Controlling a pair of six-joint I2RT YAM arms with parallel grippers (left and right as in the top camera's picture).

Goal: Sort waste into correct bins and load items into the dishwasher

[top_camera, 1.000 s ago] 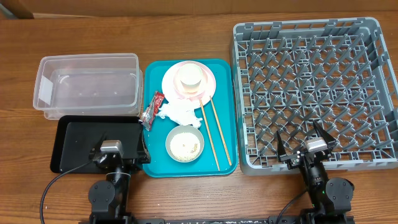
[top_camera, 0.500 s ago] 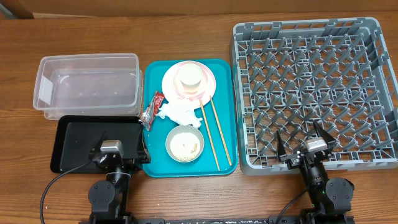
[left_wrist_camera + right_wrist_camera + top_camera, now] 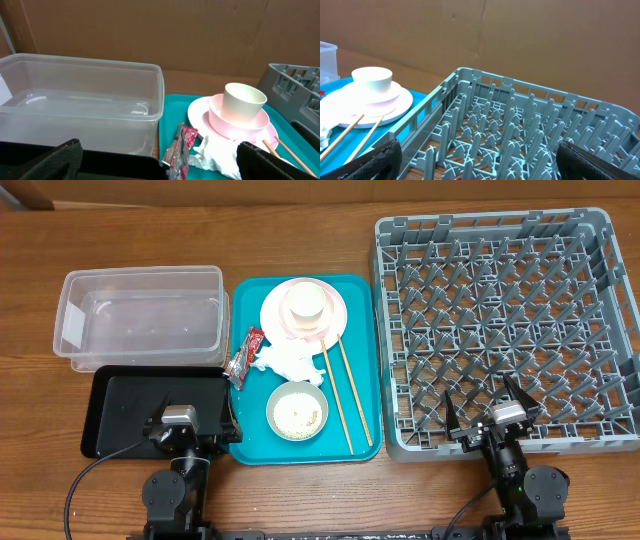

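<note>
Two grippers stand spread wide and empty: the left gripper (image 3: 160, 152) over the black tray (image 3: 120, 405) at 7 o'clock of the table, the right gripper (image 3: 480, 402) over the near edge of the rack (image 3: 500, 310) at 5 o'clock. Nothing looks sorted yet. On the teal tray (image 3: 360, 292) at centre, the plate (image 3: 335, 315) sits at 12 o'clock with the cup (image 3: 305, 302) stacked on it. The bowl of rice (image 3: 297, 412) is at 6, and the napkin (image 3: 290, 360) in the middle touches the wrapper (image 3: 243, 355) at 9. The chopsticks (image 3: 345, 390) lie along the 3 o'clock side. The tub (image 3: 140, 315) waits at 10 o'clock.

Likely trouble: tipping the rice bowl on the way would scatter grains, and a pinch at the wrapper may drag the napkin along, since the two touch. Reaching past the chopsticks could roll them. Lifting the plate with its stack could send the cup sliding.

From overhead the stack reads as cup on plate — the left wrist view shows a pinkish bowl between them. Only the overhead shows the rice.
</note>
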